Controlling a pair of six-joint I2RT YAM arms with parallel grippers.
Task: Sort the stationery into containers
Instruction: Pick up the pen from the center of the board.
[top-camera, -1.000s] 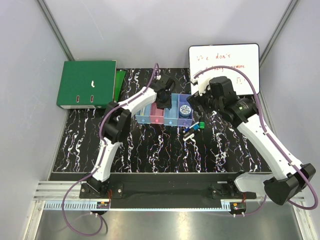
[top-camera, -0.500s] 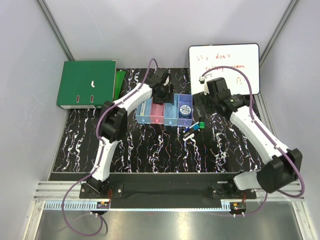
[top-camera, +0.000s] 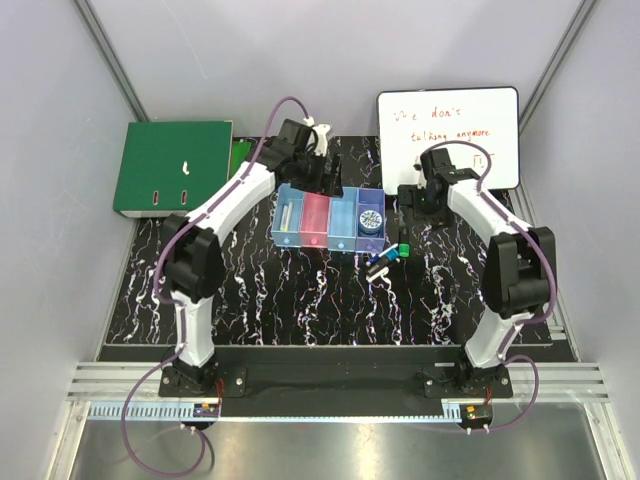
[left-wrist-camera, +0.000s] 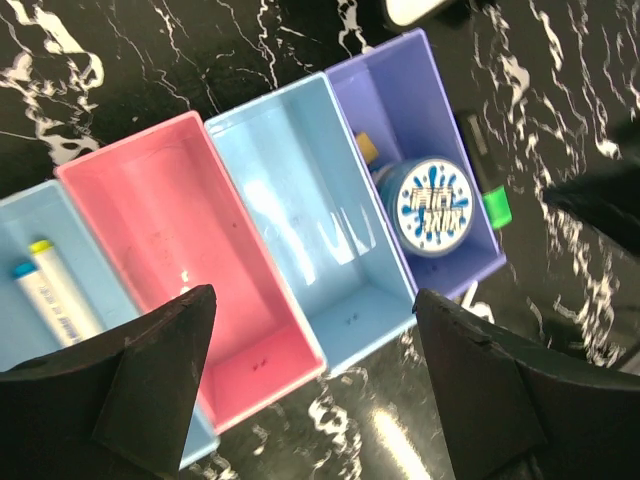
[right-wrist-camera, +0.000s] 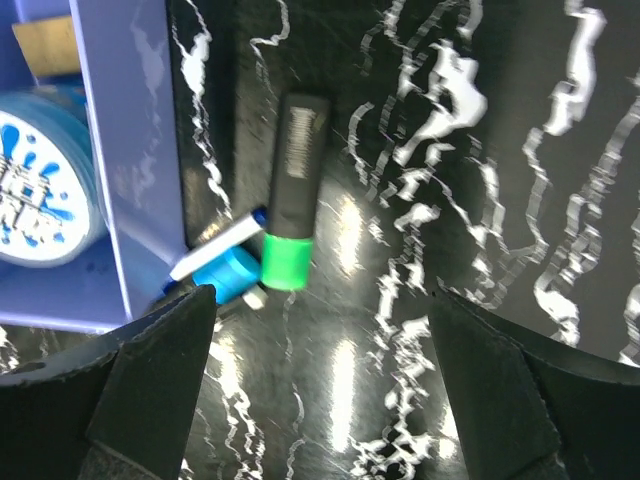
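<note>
Both hands open: left hand (left-wrist-camera: 315, 295) over the bins (left-wrist-camera: 290, 230), right hand (right-wrist-camera: 320, 300) nearer the marker (right-wrist-camera: 292, 170), which lies just ahead, lengthwise across my closing line.

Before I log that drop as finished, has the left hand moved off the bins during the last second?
No. The left hand has risen nearly straight up but is still over the bins.

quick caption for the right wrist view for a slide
Open right gripper over a green-capped black marker lying beside the purple-blue bin.
</note>
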